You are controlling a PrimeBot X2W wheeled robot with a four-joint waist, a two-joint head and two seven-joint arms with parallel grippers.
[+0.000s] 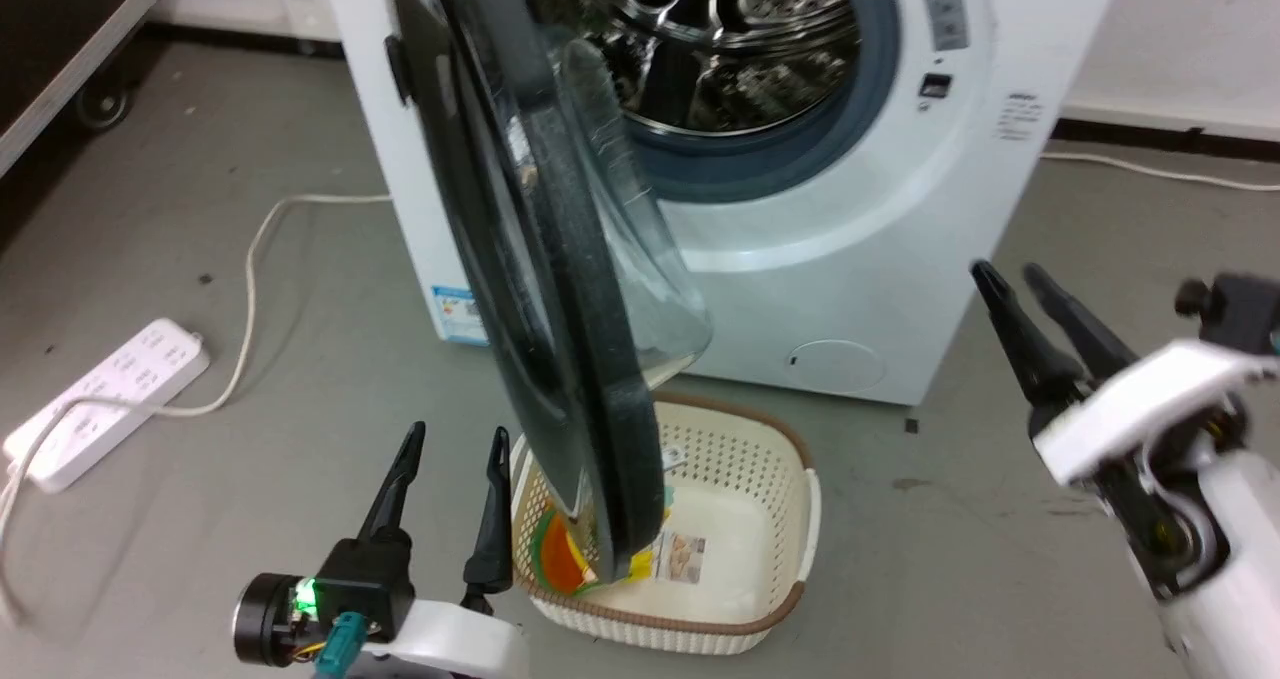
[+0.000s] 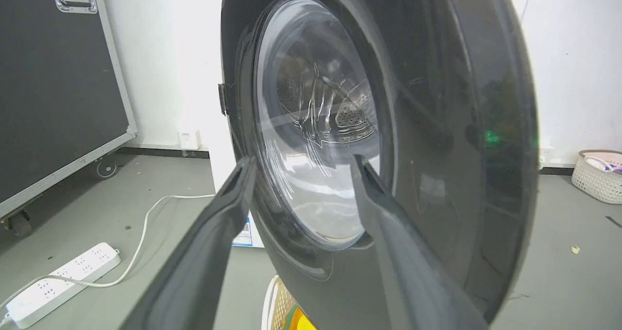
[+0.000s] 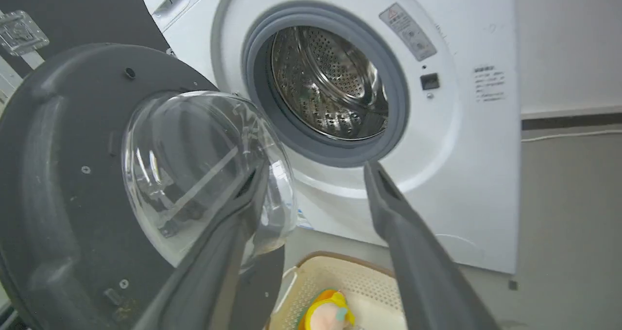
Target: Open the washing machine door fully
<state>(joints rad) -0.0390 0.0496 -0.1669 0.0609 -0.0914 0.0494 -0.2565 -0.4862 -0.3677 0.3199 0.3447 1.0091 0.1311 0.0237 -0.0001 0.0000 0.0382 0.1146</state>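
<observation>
1. Black and glossy, the washing machine door (image 1: 520, 289) stands swung well out from the white washing machine (image 1: 850, 289). It hangs from the left side of the machine's front and is almost edge-on in the head view. Its clear glass bowl (image 1: 650, 289) bulges toward the opening.
2. The perforated steel drum (image 1: 720, 39) is uncovered, ringed by the grey rubber seal (image 1: 800, 159).
3. The left gripper (image 1: 457, 431) sits on the door's outer side, just beside its lower edge. Its fingers are spread wide with nothing between them. Whether a finger touches the glossy face I cannot tell.
4. The right gripper (image 1: 1005, 271) hangs off the machine's right front corner, well apart from the door. In the right wrist view its fingers are splayed wide, holding nothing.
5. A cream perforated basket (image 1: 790, 459) stands on the floor under the door's lower edge, in front of the machine, with a yellow-orange item (image 1: 565, 559) inside.
6. A white power strip (image 1: 110, 399) lies on the floor to the left.
</observation>
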